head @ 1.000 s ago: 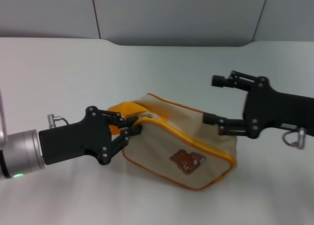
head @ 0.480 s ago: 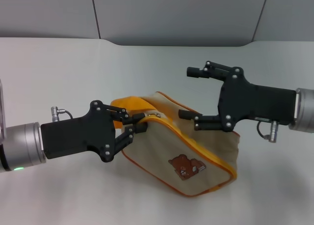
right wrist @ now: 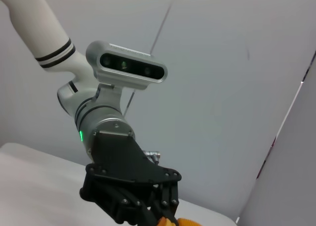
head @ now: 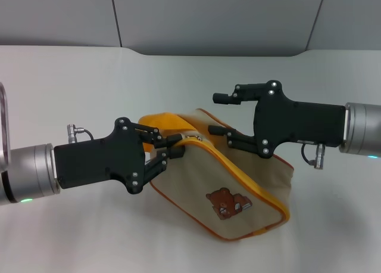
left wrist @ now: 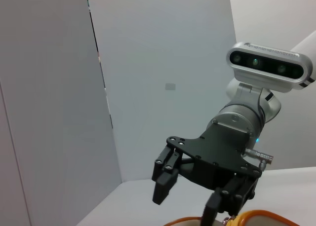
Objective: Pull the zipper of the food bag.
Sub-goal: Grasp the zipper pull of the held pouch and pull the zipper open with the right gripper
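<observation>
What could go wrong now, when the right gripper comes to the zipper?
The right gripper is open above the food bag, not on the zipper, so it may close on fabric or orange piping instead. The left gripper pinches only the bag's end, which looks lifted, so a pull might drag or twist the bag.

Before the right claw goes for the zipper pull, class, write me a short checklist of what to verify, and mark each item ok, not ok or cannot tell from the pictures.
1. Left claw shut on the food bag at its orange-handle end: ok.
2. Bag lifted at the held end, far end resting on the table: ok.
3. Right claw open, with room between its fingers: ok.
4. Right claw lined up on the zipper: not ok; it hovers above the bag's top edge, and the pull lies beside the left claw.
5. Zip track shut along the rim: cannot tell.
6. Claws apart from each other: ok, but close.
</observation>
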Controlling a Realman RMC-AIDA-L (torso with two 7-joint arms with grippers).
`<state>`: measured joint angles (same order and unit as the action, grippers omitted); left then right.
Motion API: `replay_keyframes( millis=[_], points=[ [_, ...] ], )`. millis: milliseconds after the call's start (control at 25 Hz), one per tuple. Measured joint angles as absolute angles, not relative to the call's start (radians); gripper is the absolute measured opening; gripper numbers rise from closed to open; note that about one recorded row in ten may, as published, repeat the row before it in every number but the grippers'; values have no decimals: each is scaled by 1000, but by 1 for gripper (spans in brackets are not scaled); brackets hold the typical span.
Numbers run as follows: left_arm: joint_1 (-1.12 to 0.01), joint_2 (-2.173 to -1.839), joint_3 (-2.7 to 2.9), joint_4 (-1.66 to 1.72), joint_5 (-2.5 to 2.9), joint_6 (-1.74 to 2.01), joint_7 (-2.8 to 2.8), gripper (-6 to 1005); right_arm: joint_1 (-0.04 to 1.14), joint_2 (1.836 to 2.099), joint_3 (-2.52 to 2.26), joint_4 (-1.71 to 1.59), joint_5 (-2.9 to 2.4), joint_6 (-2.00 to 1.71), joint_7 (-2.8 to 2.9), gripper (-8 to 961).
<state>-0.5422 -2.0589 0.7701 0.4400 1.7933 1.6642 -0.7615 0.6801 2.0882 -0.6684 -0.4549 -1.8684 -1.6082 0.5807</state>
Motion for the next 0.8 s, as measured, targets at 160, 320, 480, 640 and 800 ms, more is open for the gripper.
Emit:
replay_keyframes(
  millis=[160, 320, 480, 640, 800],
  points=[
    [-546, -2059, 770, 440, 1793, 1664, -761, 103, 682, 2090, -682, -452, -1868, -1608, 562, 434],
    [-548, -2060, 764, 440, 1793, 1662, -761, 102, 686, 2091, -732, -452, -1868, -1608, 553, 352],
    [-551, -2060, 761, 440, 1792, 1655, -764, 101, 687, 2092, -757, -452, -1868, -1607, 552, 331],
    [-556, -2063, 761, 440, 1792, 1654, -769, 100, 686, 2092, -770, -449, -1866, -1610, 530, 332],
    [-561, -2066, 761, 441, 1791, 1652, -773, 99, 680, 2092, -772, -438, -1829, -1611, 492, 331]
  ],
)
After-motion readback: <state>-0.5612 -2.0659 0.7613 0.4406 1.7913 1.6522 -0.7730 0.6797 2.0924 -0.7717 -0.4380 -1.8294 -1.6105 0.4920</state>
